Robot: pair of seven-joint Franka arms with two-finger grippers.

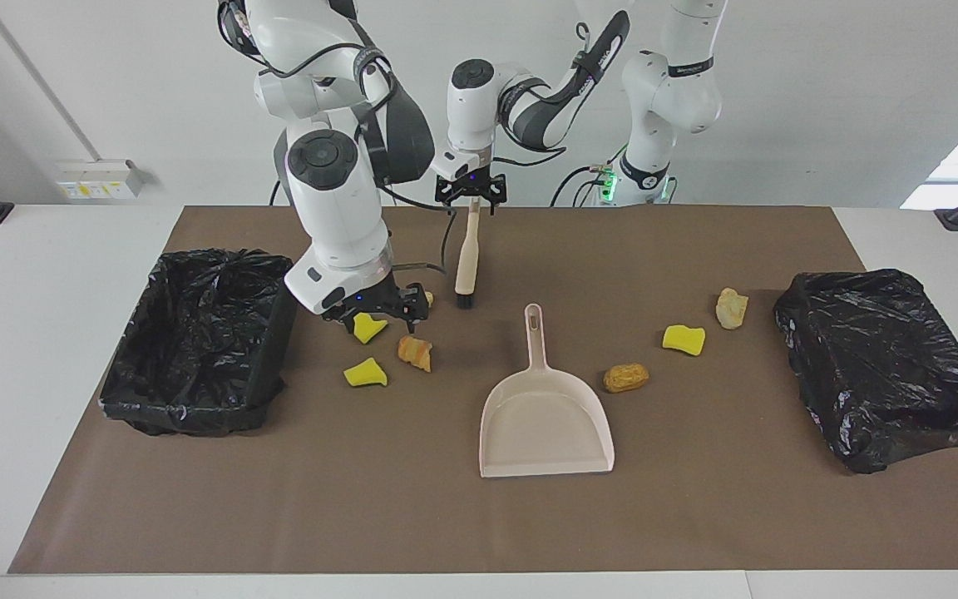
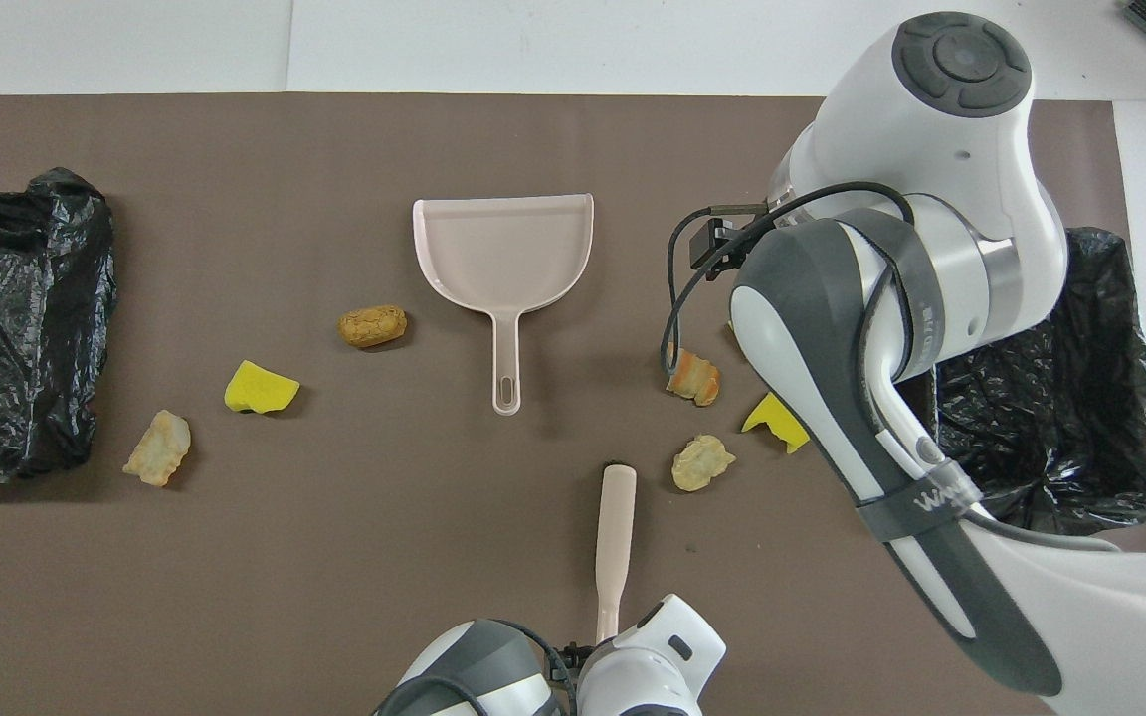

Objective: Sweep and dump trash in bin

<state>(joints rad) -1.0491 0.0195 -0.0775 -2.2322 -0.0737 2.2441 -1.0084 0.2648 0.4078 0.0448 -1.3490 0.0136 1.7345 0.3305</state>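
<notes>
1. Starting nearest the robots: the left gripper (image 1: 469, 198) is hanging over the handle end of the brush (image 1: 464, 258), which is lying on the mat. Its fingers are standing open on either side of the handle tip. Gripping this close to the end is risky, since the brush could be pivoting or slipping once sweeping begins.
2. The left arm is reaching sideways from its base toward the table's middle, elbow bent and wrist pointing straight down.
3. The right gripper (image 1: 375, 312) is hovering well above the table near a yellow sponge chunk (image 1: 368, 328), fingers spread and gripping nothing that I can see. Dropping lower could be knocking that chunk or the pale lump (image 1: 427, 297) beside it away from the tools.
4. The right arm is holding still, its wrist pointing almost straight down beside the open bin (image 1: 196, 416) at its own end of the table.
5. The trash is lying loose on the mat:
   - Just farther out are another yellow chunk (image 1: 365, 373) and an orange lump (image 1: 415, 353).
   - Toward the left arm's end are a pale piece (image 1: 731, 308), a yellow sponge (image 1: 683, 339) and a brown bread lump (image 1: 625, 377), near the bag-covered bin (image 1: 878, 366).
6. The dustpan (image 1: 545, 424) is lying farthest out, empty, with its handle pointing toward the robots.
</notes>
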